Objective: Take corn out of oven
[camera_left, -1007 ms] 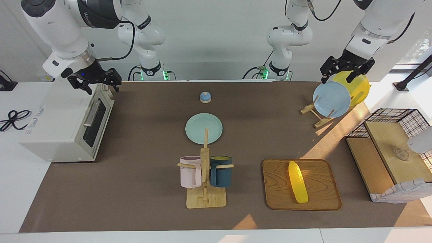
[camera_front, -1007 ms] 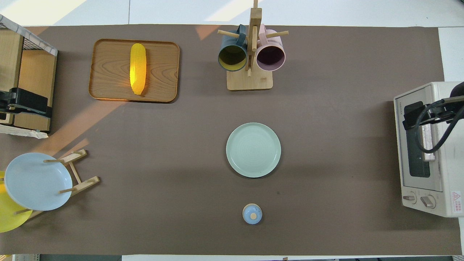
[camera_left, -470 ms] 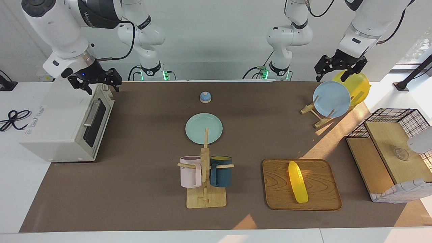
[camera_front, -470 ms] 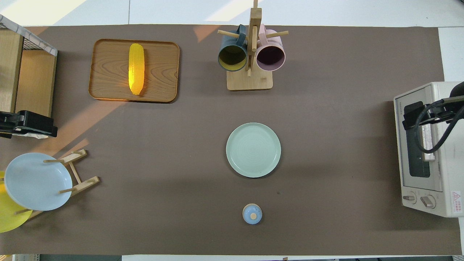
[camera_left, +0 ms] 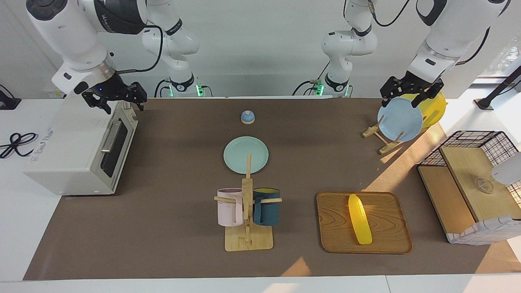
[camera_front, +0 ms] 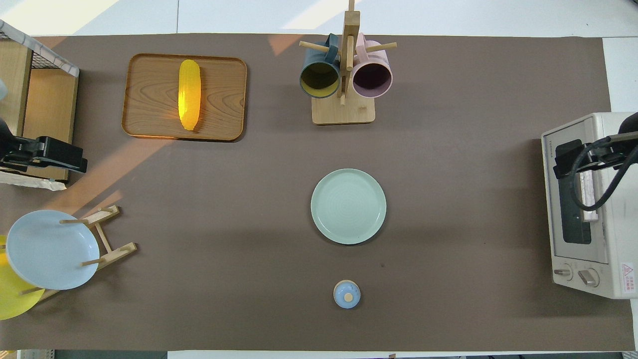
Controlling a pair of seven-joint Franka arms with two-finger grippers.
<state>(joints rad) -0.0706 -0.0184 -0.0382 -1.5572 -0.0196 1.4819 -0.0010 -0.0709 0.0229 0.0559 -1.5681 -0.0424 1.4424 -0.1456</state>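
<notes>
Surface: brown mat [camera_left: 171, 228] is covering most of the surface, lying bare between the things.
Corn: the corn [camera_left: 359, 219] is lying on the wooden tray [camera_left: 386, 240] toward the left arm's end, farther from the robots than the plate rack [camera_left: 380, 136] (nowhere near the oven).
Oven: the oven [camera_left: 77, 150] is sitting at the right arm's end with its door shut.
Progress: the job is looking done to me, with nothing left but parking the arms.
Right pincer: the right pincer [camera_left: 115, 97] is hanging open and empty over the oven's top.
Left pincer: the left pincer [camera_left: 410, 89] is hovering open and empty near the wire basket's corner.
Room: mug stand [camera_left: 247, 211] and green plate [camera_left: 246, 154] are sitting mid-surface; the wire basket [camera_left: 468, 142] is crowding the tray's end.
</notes>
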